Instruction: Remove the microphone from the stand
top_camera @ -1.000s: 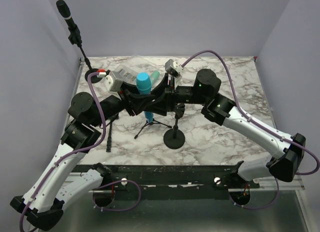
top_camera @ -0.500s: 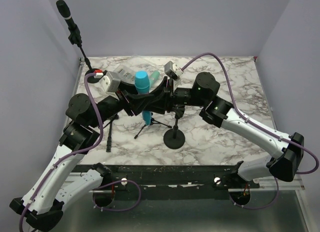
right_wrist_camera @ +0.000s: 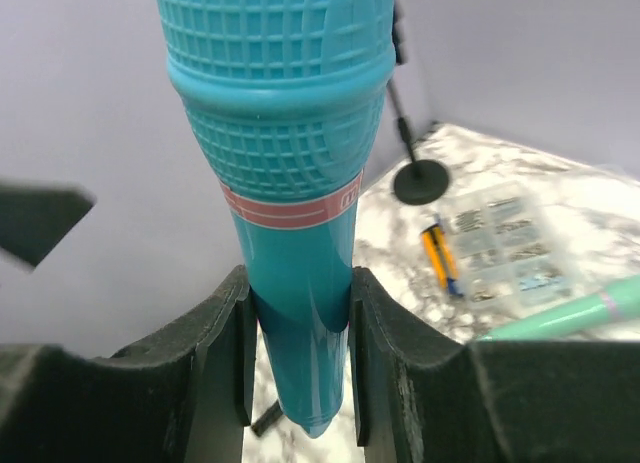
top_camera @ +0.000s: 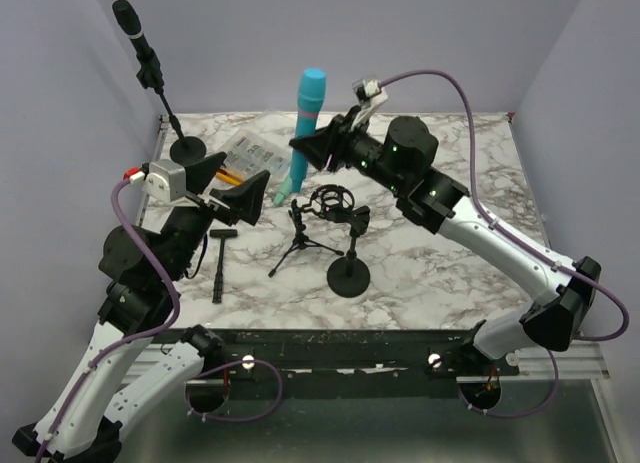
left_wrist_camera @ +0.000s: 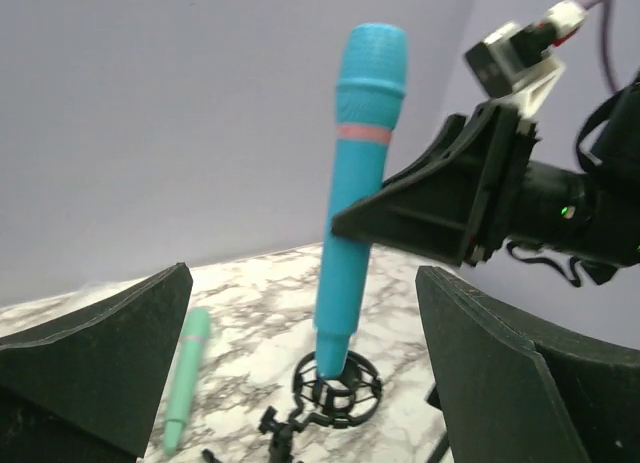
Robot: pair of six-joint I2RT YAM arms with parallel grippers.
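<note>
Teal microphone [top_camera: 305, 118] in right claw [top_camera: 312, 146], above tripod stand [top_camera: 312, 226].

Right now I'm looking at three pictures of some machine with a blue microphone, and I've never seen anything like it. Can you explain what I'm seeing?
These are two robot arms mounted in front of a marble table. One picture looks down from above; the other two come from small cameras on each arm's wrist. The right hand is shut on the blue microphone, holding it upright above the ring-shaped holder of a small tripod stand. Its two fingers squeeze the handle. The left hand is open and holds nothing. Also on the table: a green microphone, a clear plastic box, a round-based stand and a tall stand with a black microphone.
</note>
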